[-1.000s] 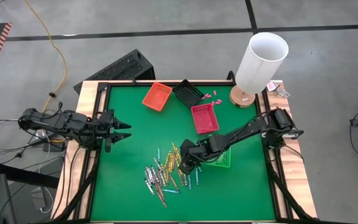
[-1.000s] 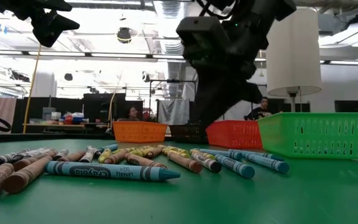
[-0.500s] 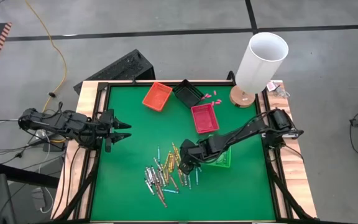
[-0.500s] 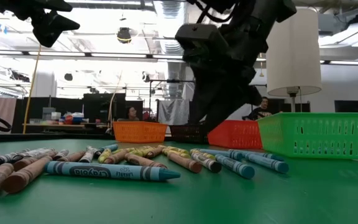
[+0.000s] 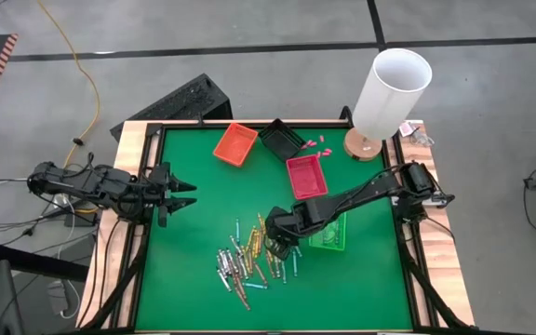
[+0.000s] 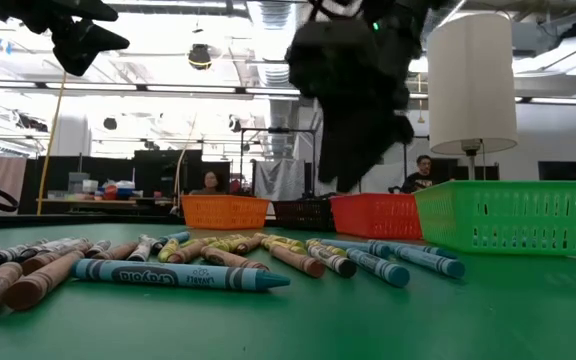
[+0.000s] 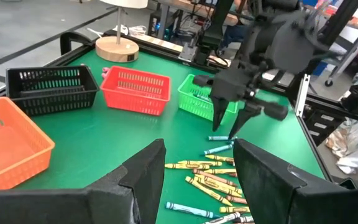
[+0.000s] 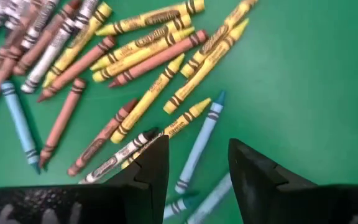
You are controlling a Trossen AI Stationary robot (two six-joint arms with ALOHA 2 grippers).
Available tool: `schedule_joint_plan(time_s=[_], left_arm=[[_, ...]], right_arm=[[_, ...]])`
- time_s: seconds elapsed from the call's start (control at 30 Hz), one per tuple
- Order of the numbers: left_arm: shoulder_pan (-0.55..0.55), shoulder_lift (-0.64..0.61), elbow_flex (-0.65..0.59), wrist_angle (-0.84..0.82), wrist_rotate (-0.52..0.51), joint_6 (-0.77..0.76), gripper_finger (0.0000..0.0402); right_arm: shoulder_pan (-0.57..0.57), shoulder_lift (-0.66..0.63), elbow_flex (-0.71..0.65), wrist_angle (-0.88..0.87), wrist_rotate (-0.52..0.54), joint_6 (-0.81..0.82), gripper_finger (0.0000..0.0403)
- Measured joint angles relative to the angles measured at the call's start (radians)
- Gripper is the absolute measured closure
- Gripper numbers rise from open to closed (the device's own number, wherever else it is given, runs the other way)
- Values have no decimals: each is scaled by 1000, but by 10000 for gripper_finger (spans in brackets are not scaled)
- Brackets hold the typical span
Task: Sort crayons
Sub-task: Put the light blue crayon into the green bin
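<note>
With its fingers parted and empty, the right end effector (image 5: 277, 244) hangs above the crayons (image 5: 246, 257), whose tight overlap could make it pinch two colours together.

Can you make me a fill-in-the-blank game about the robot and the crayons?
1. The right gripper hangs open above the loose ____.
2. The basket nearest the right arm is ____.
3. The left gripper waits, open, holding ____.
4. The tall white lamp stands on a round ____ base.

Missing words: crayons; green; nothing; wooden
</note>
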Motion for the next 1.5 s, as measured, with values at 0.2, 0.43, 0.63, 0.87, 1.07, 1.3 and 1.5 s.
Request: schedule_joint_plan(time_s=[0.2, 0.43, 0.63, 0.87, 1.07, 1.3, 1.5], left_arm=[[0, 0, 0, 0, 0, 0, 221], [0, 0, 0, -1, -1, 11, 221], [0, 0, 0, -1, -1, 12, 221], [0, 0, 0, -1, -1, 11, 221], [0, 0, 0, -1, 0, 6, 221], [0, 0, 0, 1, 0, 5, 221], [0, 0, 0, 2, 0, 4, 221]], right_arm=[[-23, -2, 75, -49, 1, 3, 243], [-18, 51, 74, -144, -19, 118, 248], [-18, 154, 154, -211, -70, 138, 267], [0, 197, 252, -257, -27, 111, 282], [2, 213, 250, -282, 24, 130, 282], [9, 256, 250, -255, 0, 124, 282], [7, 273, 250, -269, -3, 116, 282]])
